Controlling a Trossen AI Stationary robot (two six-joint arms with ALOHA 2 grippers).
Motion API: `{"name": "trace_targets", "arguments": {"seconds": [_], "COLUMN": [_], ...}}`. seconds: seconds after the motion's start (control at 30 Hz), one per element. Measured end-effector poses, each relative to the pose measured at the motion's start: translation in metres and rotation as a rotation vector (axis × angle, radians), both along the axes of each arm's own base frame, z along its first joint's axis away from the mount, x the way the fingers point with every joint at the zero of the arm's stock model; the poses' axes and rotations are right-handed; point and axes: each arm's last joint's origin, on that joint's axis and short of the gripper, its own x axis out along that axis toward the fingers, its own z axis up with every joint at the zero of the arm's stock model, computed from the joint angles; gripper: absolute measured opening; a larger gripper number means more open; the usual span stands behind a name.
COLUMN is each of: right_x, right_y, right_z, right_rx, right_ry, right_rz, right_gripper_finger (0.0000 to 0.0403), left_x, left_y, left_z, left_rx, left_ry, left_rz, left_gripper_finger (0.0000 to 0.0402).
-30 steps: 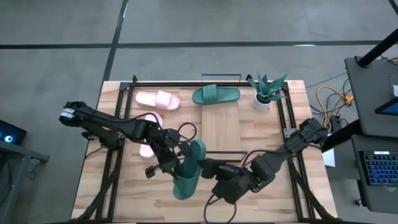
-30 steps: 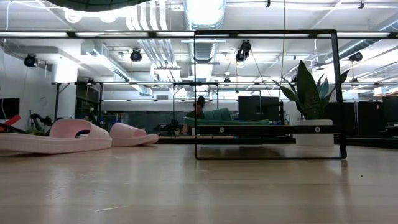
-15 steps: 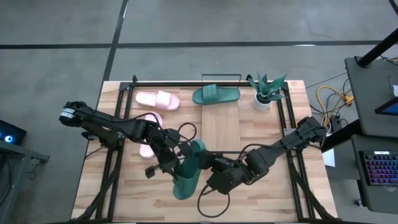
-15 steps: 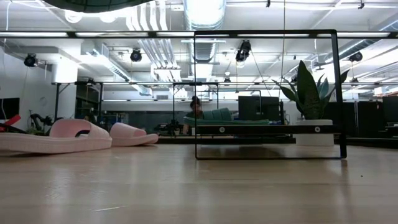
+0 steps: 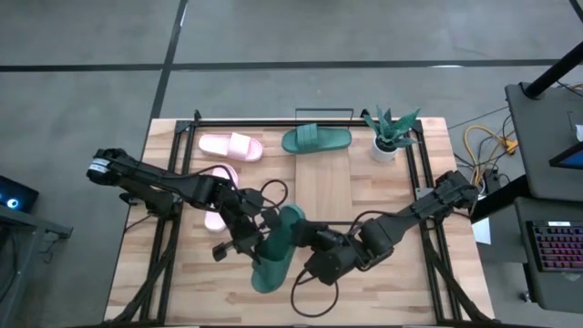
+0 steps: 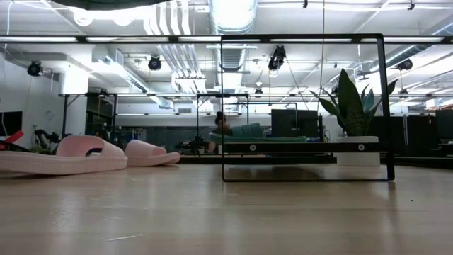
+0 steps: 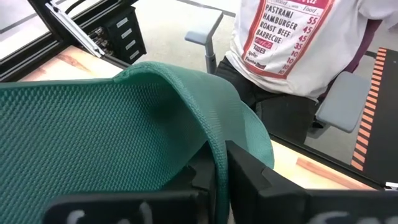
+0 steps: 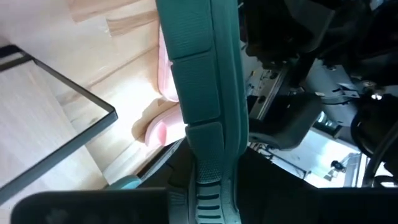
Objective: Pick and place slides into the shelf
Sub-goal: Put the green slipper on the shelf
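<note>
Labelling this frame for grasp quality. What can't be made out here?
- High view: the left gripper and right gripper meet at the lifted teal green foam slide; the arms hide the contact.
- High view: the left arm covers much of the nearer pale pink foam slide.
- Low view: neither gripper shows; the lifted slide is cut off by the top edge.
- Right wrist view: the slide fills the frame, hiding the fingertips.

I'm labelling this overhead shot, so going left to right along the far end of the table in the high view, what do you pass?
Pink slide → teal slide on the shelf → potted plant.
</note>
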Motion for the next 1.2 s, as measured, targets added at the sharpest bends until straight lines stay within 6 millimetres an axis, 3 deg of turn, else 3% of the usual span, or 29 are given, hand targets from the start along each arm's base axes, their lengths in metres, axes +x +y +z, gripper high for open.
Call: {"name": "trace_targets", "arguments": {"seconds": [0.13, 0.33, 0.53, 0.9, 1.03, 1.2], "right_x": [-0.001, -0.005, -0.015, -0.037, -0.043, -0.052], "right_y": [0.000, -0.002, -0.009, -0.020, -0.026, -0.040], "right_z": [0.000, 0.000, 0.002, 0.012, 0.015, 0.017], "right_rx": [0.018, 0.009, 0.031, 0.156, 0.229, 0.333], "right_ry": [-0.005, -0.035, -0.051, -0.162, -0.223, -0.323], "right_rz": [-0.015, -0.092, -0.196, -0.399, -0.480, -0.650], "right_gripper_finger": [0.0061, 0.0060, 0.0057, 0.0055, 0.0055, 0.0055], "left_x": [0.001, 0.001, -0.014, -0.080, -0.097, -0.102], "left_y": [0.000, 0.000, 0.008, 0.035, 0.044, 0.050], "left_z": [0.001, 0.002, 0.019, 0.079, 0.087, 0.085], "left_rx": [-0.003, -0.029, 0.036, 0.121, 0.141, 0.182], "left_ry": [-0.011, 0.023, -0.044, -0.347, -0.439, -0.456], "left_rz": [0.003, 0.060, 0.175, 0.512, 0.663, 0.823], "left_gripper_finger": [0.0057, 0.0158, 0.0233, 0.0251, 0.0251, 0.0251]}}
